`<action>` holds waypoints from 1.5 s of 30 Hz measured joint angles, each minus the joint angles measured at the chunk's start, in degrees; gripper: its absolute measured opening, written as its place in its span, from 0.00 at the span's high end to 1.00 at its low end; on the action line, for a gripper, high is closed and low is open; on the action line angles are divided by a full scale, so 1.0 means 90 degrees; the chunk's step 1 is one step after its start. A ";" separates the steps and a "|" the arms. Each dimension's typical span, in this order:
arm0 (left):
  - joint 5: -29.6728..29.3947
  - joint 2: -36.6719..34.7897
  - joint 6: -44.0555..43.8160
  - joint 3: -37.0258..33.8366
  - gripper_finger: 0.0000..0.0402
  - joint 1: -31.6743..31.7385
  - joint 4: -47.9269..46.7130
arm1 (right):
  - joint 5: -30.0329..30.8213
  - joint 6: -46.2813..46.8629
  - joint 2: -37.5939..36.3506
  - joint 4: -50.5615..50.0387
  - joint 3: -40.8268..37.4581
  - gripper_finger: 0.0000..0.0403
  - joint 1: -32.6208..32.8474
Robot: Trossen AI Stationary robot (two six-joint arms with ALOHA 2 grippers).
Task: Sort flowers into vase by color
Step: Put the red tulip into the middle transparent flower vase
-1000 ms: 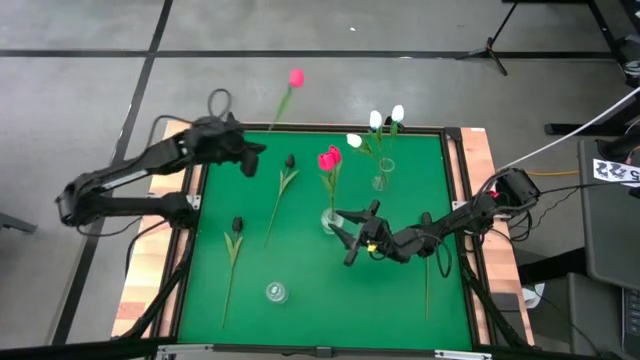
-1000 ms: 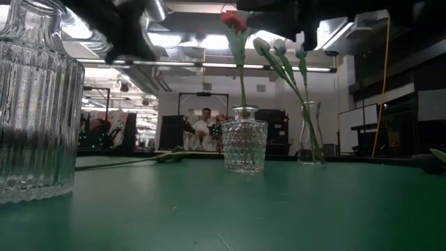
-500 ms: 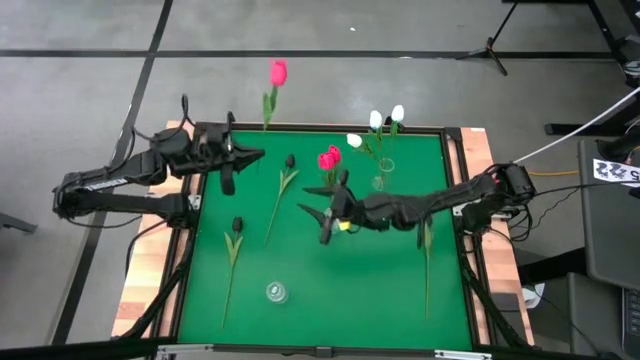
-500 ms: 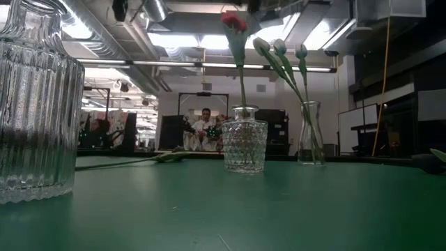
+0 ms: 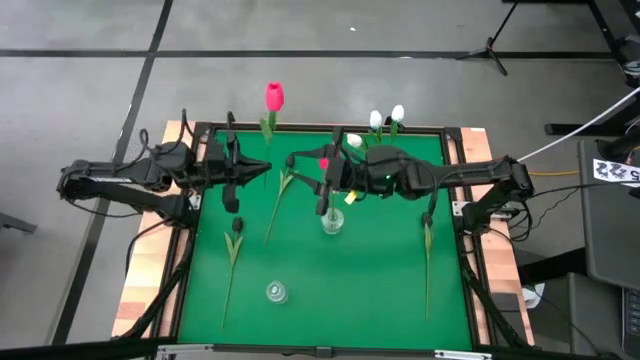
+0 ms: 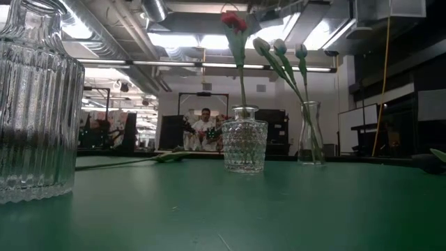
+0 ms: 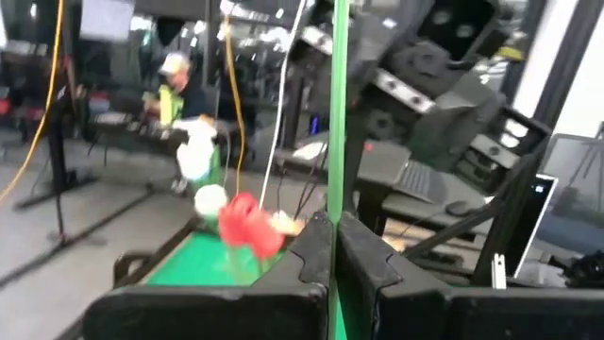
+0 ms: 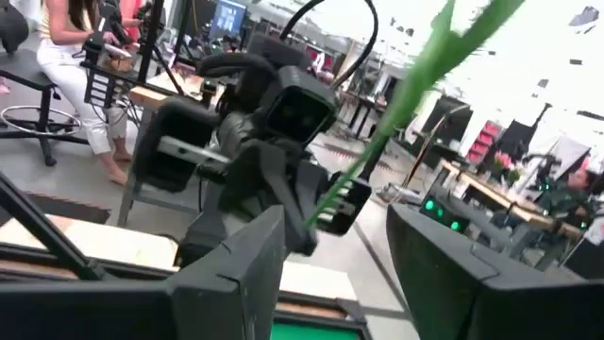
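A: Our left gripper (image 5: 240, 170) is pinching the pink tulip (image 5: 273, 96) by its thin stem, head upright above the gripper.

B: Yeah, it's light and floppy. We'd grab mid-stem; right gripper (image 5: 318, 180) near the vase with red flowers is spread.

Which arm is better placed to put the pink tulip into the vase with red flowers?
Probably the right. The right gripper is open near the vase and faces the stem, ready to take it. The left gripper, shut on the pink tulip, is farther from it.
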 joint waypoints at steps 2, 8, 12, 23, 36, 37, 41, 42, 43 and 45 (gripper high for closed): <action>-0.0126 0.0151 0.0216 0.0000 1.00 -0.0117 0.0334 | -0.0074 -0.0045 0.0000 -0.0017 0.0059 0.54 0.0000; -0.0289 0.0622 0.0732 0.0002 1.00 -0.0259 0.1168 | -0.0159 -0.0048 0.0000 0.0118 0.0077 0.54 0.0017; -0.0291 0.0976 0.0858 0.0002 1.00 -0.0256 0.1541 | -0.0259 -0.0050 0.0000 0.0373 0.0079 0.54 0.0017; -0.0291 0.1602 0.1030 0.0002 1.00 -0.0256 0.2471 | -0.0259 -0.0050 0.0000 0.0408 0.0085 0.54 0.0017; -0.0427 0.1590 0.1276 0.0002 1.00 -0.0260 0.2708 | 0.0083 -0.0072 0.0000 0.0468 0.0085 0.54 -0.0022; -0.0449 0.1585 0.1314 0.0000 1.00 -0.0270 0.2749 | 0.0083 -0.0072 0.0000 0.0467 0.0085 0.54 -0.0022; -0.0482 0.1571 0.1375 0.0000 1.00 -0.0298 0.2756 | 0.0083 -0.0072 0.0000 0.0468 0.0085 0.54 -0.0039; -0.0485 0.1577 0.1366 0.0000 1.00 -0.0300 0.2722 | 0.0080 -0.0072 0.0000 0.0468 0.0085 0.54 -0.0069; -0.0500 0.1594 0.1369 0.0000 1.00 -0.0305 0.2719 | 0.0080 -0.0068 0.0000 0.0468 0.0085 0.54 -0.0077; -0.0512 0.1623 0.1387 0.0000 1.00 -0.0317 0.2741 | 0.0084 -0.0060 0.0000 0.0474 0.0085 0.54 -0.0097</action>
